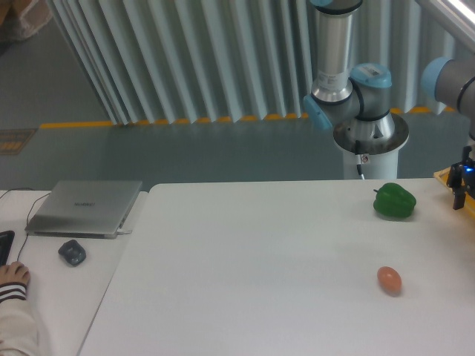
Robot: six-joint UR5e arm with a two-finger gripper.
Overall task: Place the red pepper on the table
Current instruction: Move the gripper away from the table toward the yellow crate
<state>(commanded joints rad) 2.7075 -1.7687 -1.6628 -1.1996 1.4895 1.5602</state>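
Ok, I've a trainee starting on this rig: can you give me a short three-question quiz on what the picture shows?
1. True or false: the red pepper lies in view on the table.
2. Which lies nearer the camera? A: the green pepper. B: the orange-brown egg-shaped object.
3. Fill in: the closed laptop is on the ____ side of the picture.

Key: 1 false, no red pepper shows. 2 B. 3 left.
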